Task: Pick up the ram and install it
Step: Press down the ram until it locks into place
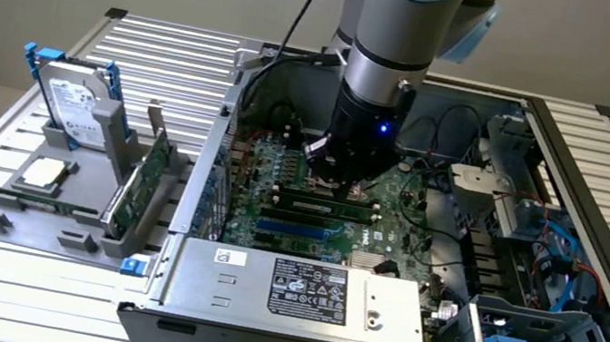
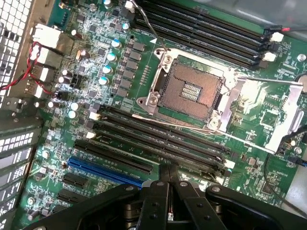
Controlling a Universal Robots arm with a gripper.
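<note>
Near edge of the PC case (image 1: 213, 212): the silver power supply (image 1: 299, 291), label up. Past it, the motherboard (image 1: 394, 231). Mid-board, the ram (image 1: 325, 202) looks to be standing in a black slot, white latches at both ends; can't tell if it's fully seated. Gripper (image 1: 336, 174) is right over it, fingers (image 2: 160, 191) pinched together w/ nothing between them, tips at the slot bank (image 2: 158, 139) just beside the blue slot (image 2: 103, 170). Beyond the slots, the bare CPU socket (image 2: 192, 91). Outside the case, off the exterior view's left, a grey tray (image 1: 38, 230) carries a green expansion card (image 1: 138, 181) and a hard drive (image 1: 76, 107), both upright.
</note>
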